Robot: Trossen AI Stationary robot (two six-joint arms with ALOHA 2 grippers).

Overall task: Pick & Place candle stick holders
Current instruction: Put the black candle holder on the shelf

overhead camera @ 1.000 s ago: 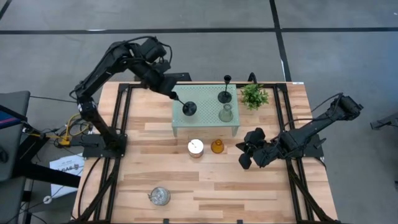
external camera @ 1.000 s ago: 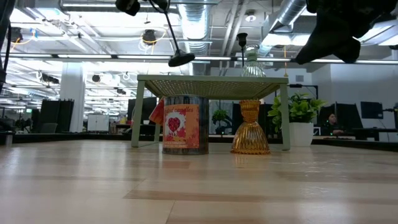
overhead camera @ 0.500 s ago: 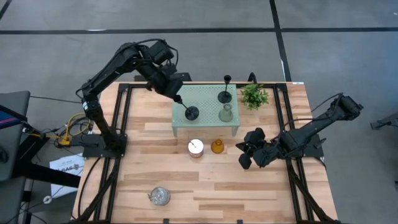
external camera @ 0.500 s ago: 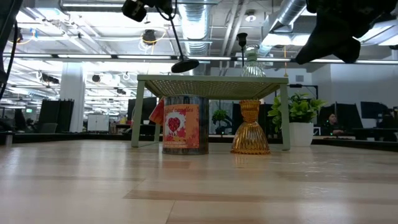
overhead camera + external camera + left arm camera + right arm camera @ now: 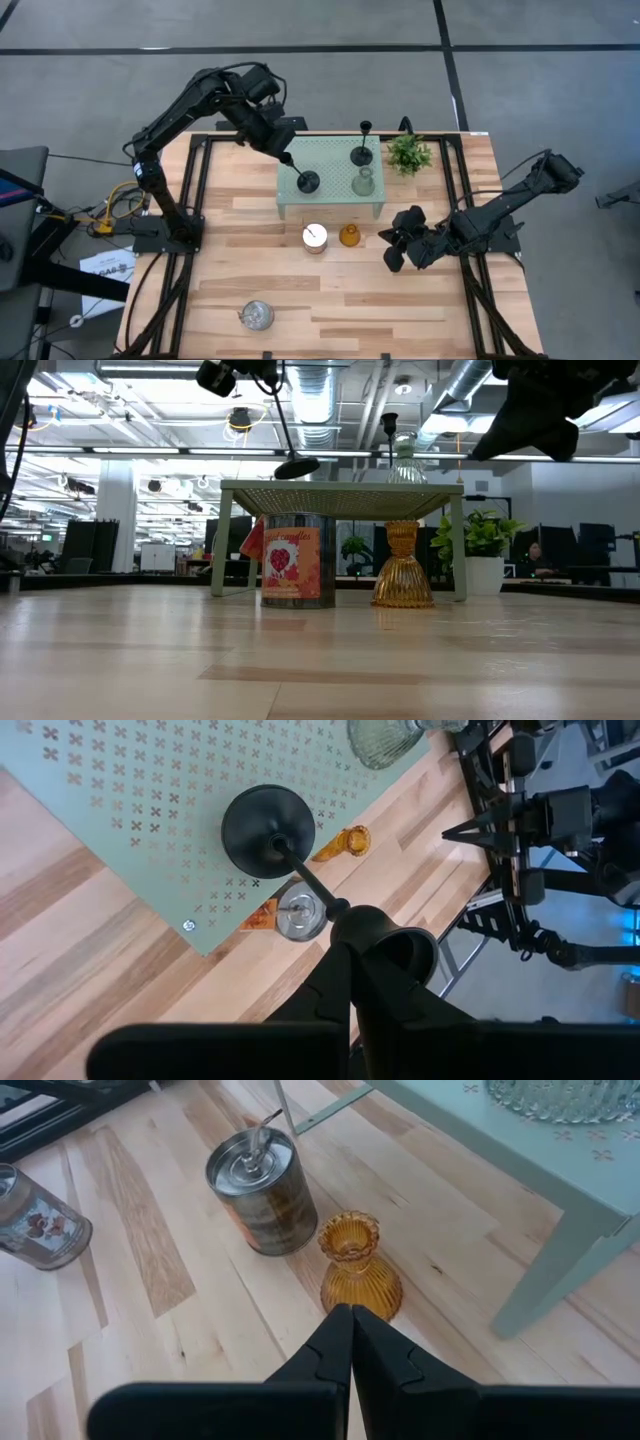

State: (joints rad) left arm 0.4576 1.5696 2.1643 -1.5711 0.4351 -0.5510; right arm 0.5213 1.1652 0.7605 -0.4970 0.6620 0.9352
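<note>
Carried farther over the stand (image 5: 330,180), black holder (image 5: 307,181) hangs tilted below my clamped left hand (image 5: 283,157); released crooked, it topples.

Grey floor (image 5: 520,90), ceiling ducts (image 5: 470,380) overhead

You have open tabletop (image 5: 330,300) along the near side apart from one silvery cup (image 5: 256,316), while the pale green stand (image 5: 330,205), the silvery cup (image 5: 315,237) and amber holder (image 5: 349,236) just before it crowd the middle.
</note>
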